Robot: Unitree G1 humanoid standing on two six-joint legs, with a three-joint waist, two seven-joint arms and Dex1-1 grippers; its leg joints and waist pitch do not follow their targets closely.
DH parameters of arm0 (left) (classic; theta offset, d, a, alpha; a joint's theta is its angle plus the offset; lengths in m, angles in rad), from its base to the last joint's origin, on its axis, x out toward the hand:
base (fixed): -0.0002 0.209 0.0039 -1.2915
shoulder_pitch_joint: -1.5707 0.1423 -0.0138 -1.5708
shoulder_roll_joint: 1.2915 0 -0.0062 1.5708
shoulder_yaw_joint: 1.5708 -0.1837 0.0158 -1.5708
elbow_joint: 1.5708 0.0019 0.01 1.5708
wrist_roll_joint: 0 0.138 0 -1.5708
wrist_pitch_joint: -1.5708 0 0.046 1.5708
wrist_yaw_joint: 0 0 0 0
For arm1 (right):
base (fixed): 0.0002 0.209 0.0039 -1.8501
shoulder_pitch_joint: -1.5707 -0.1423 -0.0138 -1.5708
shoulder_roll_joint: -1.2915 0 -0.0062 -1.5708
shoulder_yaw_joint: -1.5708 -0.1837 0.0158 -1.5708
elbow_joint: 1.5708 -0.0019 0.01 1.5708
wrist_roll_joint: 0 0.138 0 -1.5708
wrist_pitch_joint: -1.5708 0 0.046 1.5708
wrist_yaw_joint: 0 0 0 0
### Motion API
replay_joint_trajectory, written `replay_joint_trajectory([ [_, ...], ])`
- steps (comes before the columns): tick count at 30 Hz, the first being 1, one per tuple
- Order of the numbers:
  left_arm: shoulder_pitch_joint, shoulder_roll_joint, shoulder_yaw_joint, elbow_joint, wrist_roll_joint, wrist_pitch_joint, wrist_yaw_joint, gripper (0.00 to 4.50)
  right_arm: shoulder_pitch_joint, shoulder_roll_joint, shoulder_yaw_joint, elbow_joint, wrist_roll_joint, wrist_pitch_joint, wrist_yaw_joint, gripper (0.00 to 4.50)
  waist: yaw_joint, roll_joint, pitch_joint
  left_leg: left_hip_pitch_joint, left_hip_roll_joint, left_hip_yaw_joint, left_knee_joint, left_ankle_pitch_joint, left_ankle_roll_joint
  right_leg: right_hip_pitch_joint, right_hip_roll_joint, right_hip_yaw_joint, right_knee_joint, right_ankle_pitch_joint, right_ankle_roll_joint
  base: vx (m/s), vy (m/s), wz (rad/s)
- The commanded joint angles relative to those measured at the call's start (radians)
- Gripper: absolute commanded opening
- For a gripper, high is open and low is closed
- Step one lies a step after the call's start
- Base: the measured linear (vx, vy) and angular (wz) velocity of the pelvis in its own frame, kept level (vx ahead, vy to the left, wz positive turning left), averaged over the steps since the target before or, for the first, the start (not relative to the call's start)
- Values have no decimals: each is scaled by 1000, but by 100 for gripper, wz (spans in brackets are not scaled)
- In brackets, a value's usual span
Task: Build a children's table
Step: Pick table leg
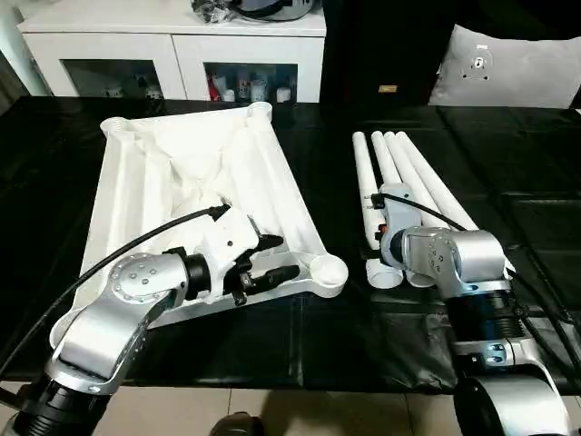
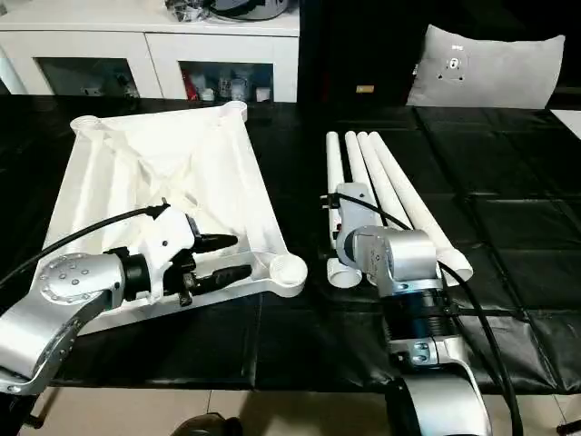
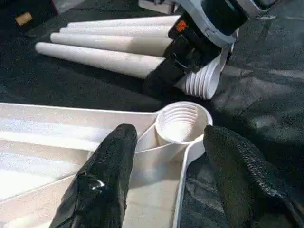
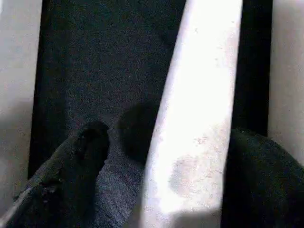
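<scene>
The children's table top (image 1: 182,173) lies upside down on the left of the black surface, ribbed underside up. Its near right corner socket (image 3: 183,122) faces up. My left gripper (image 1: 283,257) is open beside that socket, and its fingers (image 3: 114,161) straddle the top's near rim without touching it. Several white tapered legs (image 1: 408,173) lie side by side on the right. My right gripper (image 4: 171,142) is down over their near ends, open, with one leg (image 4: 199,95) between its fingers. In the head views the wrist hides those fingers.
A white cabinet (image 1: 172,45) with glass doors stands behind the table, and a grey pillow (image 1: 508,68) sits at the back right. The black cover (image 1: 508,209) runs on to the right of the legs. The table's front edge (image 1: 272,381) is close below my arms.
</scene>
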Motion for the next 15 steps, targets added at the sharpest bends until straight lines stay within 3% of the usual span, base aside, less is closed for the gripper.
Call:
replay_joint_trajectory([
  [1, -12, 2, -13, -11, 12, 3, 6, 266, 6, -5, -12, 5, 2, 28, 3, 374, -4, -1, -47, 51, 100, -45, -86, -225, -107, 2, -128, 60, -77, -31, -125, 0, 0, 0],
  [3, -15, 0, -14, -10, 13, 5, 8, 266, 7, -7, -14, 4, 1, 33, 6, 362, -7, -6, -45, 51, 101, -45, -88, -219, -107, 1, -126, 59, -77, -22, -124, 0, 0, 0],
  [5, -24, -4, -16, -10, 12, 12, 9, 266, 5, -10, -17, 8, 1, 38, 9, 347, -7, -2, -44, 52, 100, -45, -87, -223, -109, -1, -127, 60, -78, -30, -126, 0, 0, 0],
  [10, -41, -7, -20, 1, 15, 12, 12, 266, -1, -10, -33, 9, 0, 39, -4, 303, -9, -6, -39, 52, 100, -45, -90, -228, -115, 0, -129, 62, -79, -26, -129, 0, 0, 0],
  [15, -43, -10, -17, -14, 7, 19, 21, 266, -7, -16, -30, -6, 3, 61, 4, 275, -20, -11, -28, 50, 100, -46, -95, -236, -115, -2, -126, 63, -81, -32, -128, 0, 0, 0],
])
